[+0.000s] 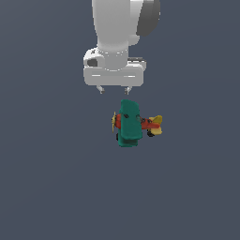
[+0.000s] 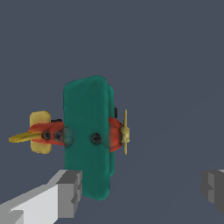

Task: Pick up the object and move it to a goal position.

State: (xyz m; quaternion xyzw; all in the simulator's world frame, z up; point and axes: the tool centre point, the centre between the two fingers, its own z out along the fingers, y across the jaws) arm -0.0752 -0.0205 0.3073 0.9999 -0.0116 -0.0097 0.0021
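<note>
The toy biplane [image 1: 131, 123] lies on the dark grey floor near the middle of the exterior view. It has teal-green wings, a red body, a yellow tail toward the exterior view's right and a yellow propeller toward the left. My gripper [image 1: 113, 89] hangs above and just behind it, open and empty, with its two short fingertips [image 1: 100, 89] clear of the wings. In the wrist view the biplane [image 2: 89, 135] lies ahead of the fingers [image 2: 65, 192], whose jaws stand wide apart and hold nothing.
The floor [image 1: 47, 187] is a plain dark grey surface all around. No other objects, containers or edges show in either view.
</note>
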